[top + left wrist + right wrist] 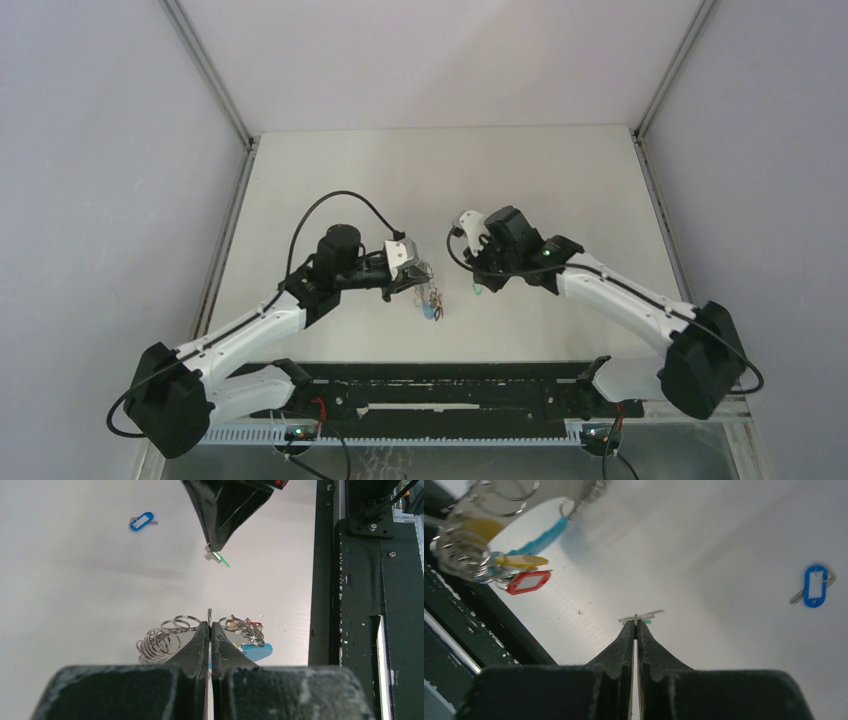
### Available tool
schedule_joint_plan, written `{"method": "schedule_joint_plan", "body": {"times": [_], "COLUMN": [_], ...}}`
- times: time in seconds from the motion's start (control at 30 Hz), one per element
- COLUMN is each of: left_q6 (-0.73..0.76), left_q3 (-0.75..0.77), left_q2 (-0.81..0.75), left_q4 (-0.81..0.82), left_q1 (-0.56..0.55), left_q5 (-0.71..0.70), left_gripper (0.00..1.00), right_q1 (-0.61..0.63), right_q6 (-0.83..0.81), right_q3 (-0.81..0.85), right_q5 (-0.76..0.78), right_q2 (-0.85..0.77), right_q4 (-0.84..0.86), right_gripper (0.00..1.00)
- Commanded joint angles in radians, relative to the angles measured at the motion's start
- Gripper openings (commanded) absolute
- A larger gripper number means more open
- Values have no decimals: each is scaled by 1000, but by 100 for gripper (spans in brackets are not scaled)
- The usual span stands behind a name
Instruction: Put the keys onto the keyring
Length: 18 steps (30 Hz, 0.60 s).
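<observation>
The left fingers (199, 642) are clenched on the keyring (245, 629), gripping its thin wire with silver links fanned out on either side. The right fingers (624, 642) pinch the green-tagged key (644, 616), near the ring but apart from it. Only the wrist views show a blue-tagged key (814, 585) lying loose on the worktop (724, 540).

Four keys (528, 582), one keyring (541, 538)

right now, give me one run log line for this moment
left gripper shut on thin grey metal hoop with light-blue sleeve | right gripper shut on green-tagged key | blue-tagged key loose on white table
</observation>
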Motion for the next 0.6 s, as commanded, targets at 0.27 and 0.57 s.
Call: {"method": "schedule_joint_plan", "body": {"times": [0.27, 0.57], "left_q6": [20, 51], "left_q3": [2, -13], "left_q2": [-80, -73], "left_q4": [54, 55], "left_q1": [5, 5], "left_q5": [59, 105], "left_gripper": [0, 0], "right_q1": [-14, -54], "right_q6": [-220, -398], "right_q3": [-309, -287], "right_q5": [-279, -612], "right_q2": [-351, -321], "right_q4": [594, 560], "right_gripper": [0, 0]}}
